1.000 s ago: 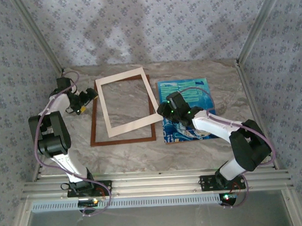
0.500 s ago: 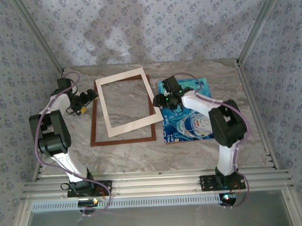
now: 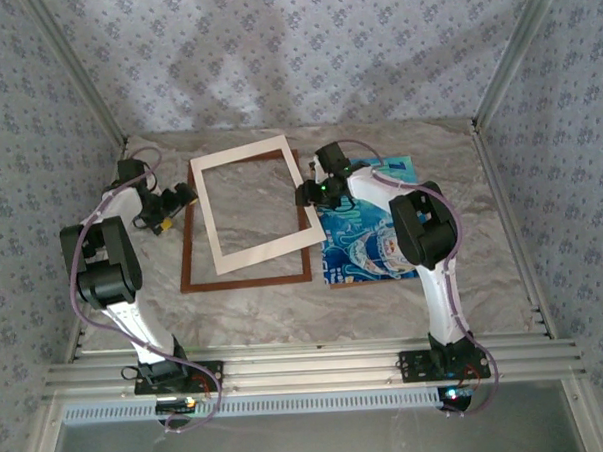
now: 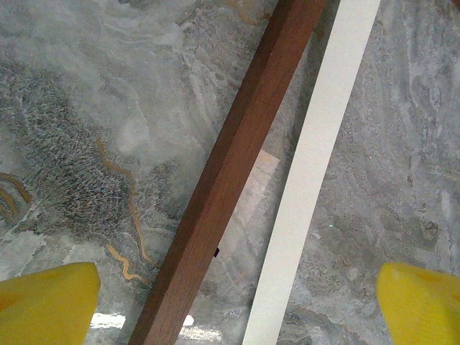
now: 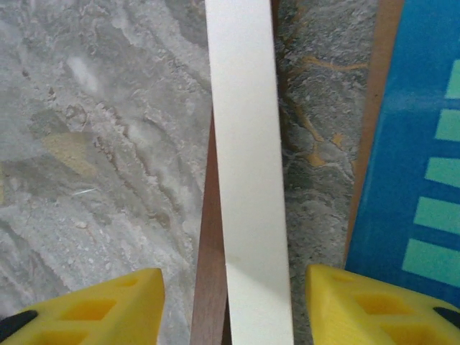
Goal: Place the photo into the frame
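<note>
The reddish-brown frame (image 3: 246, 281) lies flat left of centre, with a cream mat border (image 3: 253, 250) lying askew on top of it. The blue-teal photo (image 3: 374, 245) lies to its right. My right gripper (image 3: 310, 193) hangs open over the mat's right strip (image 5: 248, 180) and the frame rail (image 5: 210, 280); its yellow fingers (image 5: 93, 305) stand on either side without touching, and the photo (image 5: 424, 144) is just to the right. My left gripper (image 3: 180, 203) is wide open above the frame's left rail (image 4: 230, 172) and the mat strip (image 4: 309, 172).
A thin brown backing board edge (image 5: 374, 108) shows under the photo's left side. Patterned walls and metal posts close in the marble table (image 3: 385, 307) on three sides. Bare marble lies in front of the frame and photo.
My right arm has swung from above the photo toward the far left, so its gripper now sits over the mat's right strip. The left arm has not moved.
</note>
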